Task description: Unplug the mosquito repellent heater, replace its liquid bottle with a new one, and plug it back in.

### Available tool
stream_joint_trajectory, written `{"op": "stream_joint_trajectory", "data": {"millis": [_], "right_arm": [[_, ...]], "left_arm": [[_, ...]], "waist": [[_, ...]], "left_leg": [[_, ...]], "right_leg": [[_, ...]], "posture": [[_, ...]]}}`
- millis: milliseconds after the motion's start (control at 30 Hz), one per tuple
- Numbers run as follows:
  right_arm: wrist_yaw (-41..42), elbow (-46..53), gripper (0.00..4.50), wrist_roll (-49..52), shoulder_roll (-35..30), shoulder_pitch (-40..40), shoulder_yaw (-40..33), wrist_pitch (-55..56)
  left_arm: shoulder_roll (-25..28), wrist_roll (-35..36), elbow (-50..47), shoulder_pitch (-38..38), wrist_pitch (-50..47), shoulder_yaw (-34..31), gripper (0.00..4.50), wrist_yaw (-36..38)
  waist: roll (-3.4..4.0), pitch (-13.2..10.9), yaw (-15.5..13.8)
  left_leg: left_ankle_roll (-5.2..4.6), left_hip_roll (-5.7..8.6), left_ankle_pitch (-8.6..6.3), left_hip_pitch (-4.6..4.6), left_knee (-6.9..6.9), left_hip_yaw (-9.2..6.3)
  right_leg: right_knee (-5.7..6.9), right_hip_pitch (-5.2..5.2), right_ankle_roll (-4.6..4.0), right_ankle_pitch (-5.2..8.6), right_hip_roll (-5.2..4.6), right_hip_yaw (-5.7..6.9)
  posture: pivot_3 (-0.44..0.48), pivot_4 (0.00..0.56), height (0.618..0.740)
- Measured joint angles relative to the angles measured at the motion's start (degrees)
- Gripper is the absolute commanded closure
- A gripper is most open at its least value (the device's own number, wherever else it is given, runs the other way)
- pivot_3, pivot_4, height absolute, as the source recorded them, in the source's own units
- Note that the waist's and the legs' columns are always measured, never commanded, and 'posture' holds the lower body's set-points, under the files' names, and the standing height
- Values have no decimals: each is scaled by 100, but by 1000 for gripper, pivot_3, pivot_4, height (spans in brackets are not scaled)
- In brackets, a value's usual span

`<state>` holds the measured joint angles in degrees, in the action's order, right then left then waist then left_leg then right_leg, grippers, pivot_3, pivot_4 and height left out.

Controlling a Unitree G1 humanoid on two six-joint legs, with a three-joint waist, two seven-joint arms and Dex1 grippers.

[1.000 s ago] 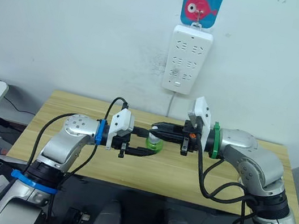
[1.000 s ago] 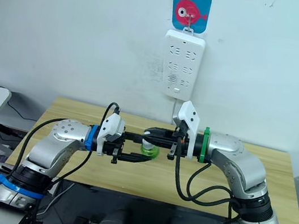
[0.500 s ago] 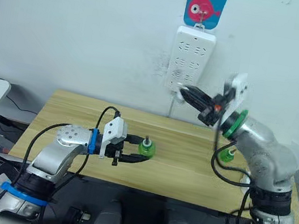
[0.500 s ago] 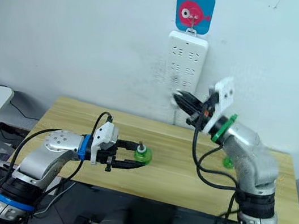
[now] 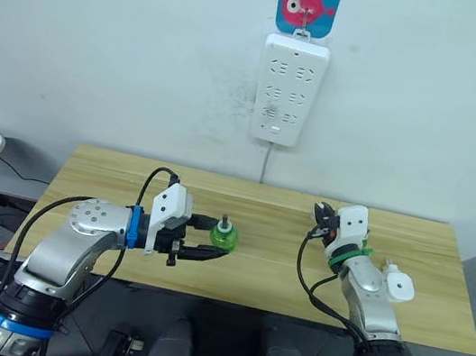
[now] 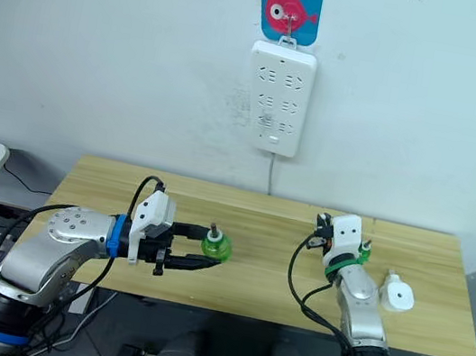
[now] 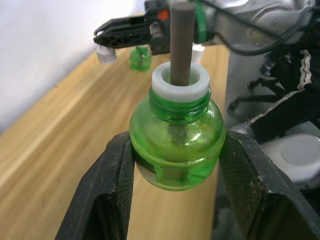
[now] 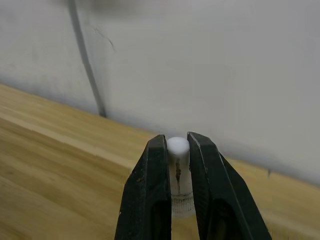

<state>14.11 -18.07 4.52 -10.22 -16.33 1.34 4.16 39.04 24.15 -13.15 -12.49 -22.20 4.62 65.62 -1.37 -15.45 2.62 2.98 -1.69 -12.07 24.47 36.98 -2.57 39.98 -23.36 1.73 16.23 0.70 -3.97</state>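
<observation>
A: L gripper [image 5: 207, 239] clamps the green bottle [image 5: 224, 235] by its belly, wick up. R gripper [image 8: 179, 200] pinches a small white cap [image 8: 178, 150].

B: Heater [image 5: 397, 285]?

A: On the table [image 5: 110, 175], 3 o'clock of R arm, unplugged. Light, smooth shell; grip its sides. Count: 1 heater, 2 bottles, spare [image 6: 362, 249] behind R wrist. Power strip [image 5: 286, 90] at 12.

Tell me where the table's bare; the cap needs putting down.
Bare: the left end of the table behind the left gripper, and the middle between its green bottle and the right gripper. Crowded: the right end, with the heater and a second green bottle.
</observation>
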Motion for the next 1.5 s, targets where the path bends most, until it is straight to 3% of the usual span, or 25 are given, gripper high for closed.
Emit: {"op": "stream_joint_trajectory", "data": {"millis": [200,567,800,900,1033,1300,1500], "right_arm": [[-311,-1163,4298,-168,92,-134,-80,657],[-423,-1921,4298,-155,246,-454,-264,1449],[-367,-1980,1937,-118,249,-337,-284,1616],[-348,-1559,1937,-140,195,-109,-256,1619],[9,-251,1937,-73,1,304,-116,1216],[1784,3061,1937,1507,-1059,475,520,-1748],[2893,3938,1937,2775,-1939,-377,559,-3529]], "left_arm": [[207,221,-292,54,-374,-55,2342,-25],[359,491,-644,54,-754,-67,2342,-122],[388,505,-671,52,-772,-67,2342,-123],[363,503,-668,41,-756,-58,2342,-134],[211,461,-606,-4,-636,-20,2342,-164],[-182,105,151,-510,-23,202,2342,-145],[-449,-72,679,-937,357,242,2342,-115]], "waist": [[15,-158,-24],[18,-272,-25],[23,-286,-25],[24,-290,-25],[26,-290,-25],[25,-273,-27],[8,-233,-12]], "left_leg": [[0,0,0,-5,-2,8],[1,-1,0,-9,-5,12],[1,-3,-1,-9,-11,13],[2,-5,-1,-8,-16,15],[2,-7,-1,-8,-17,14],[3,-6,0,2,-9,2],[3,0,0,15,-8,-9]], "right_leg": [[-1,3,-4,3,0,-6],[-3,3,6,14,1,-12],[-6,2,13,27,0,-14],[-9,0,13,28,-2,-17],[-10,0,16,30,-3,-16],[-16,0,17,29,-3,-4],[-24,-3,17,28,-5,15]], "posture": [[53,364,740],[51,374,740],[35,363,740],[25,352,740],[-2,321,740],[-32,241,740],[-32,198,740]]}}
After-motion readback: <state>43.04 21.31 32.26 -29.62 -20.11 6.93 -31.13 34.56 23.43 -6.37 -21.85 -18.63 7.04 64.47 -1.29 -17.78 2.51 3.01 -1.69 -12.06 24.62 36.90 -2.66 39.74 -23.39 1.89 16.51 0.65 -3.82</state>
